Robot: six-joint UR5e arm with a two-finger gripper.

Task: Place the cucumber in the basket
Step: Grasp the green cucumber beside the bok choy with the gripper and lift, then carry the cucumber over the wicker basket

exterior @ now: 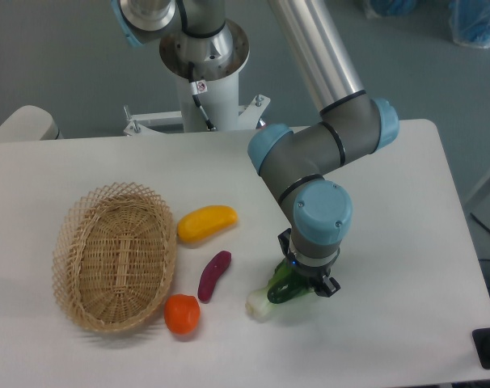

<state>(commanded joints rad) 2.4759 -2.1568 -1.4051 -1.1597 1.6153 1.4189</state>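
The tan woven basket lies at the left of the white table and holds nothing. The cucumber shows only as a short dark green glossy piece under my gripper, right of the basket and well apart from it. My gripper points straight down onto it. The wrist hides the fingers, so I cannot tell whether they are open or shut on it. A bok choy with a white stem end lies against the cucumber on its left.
A yellow vegetable, a small purple eggplant and an orange fruit lie between the basket and the gripper. The robot's base stands at the table's back edge.
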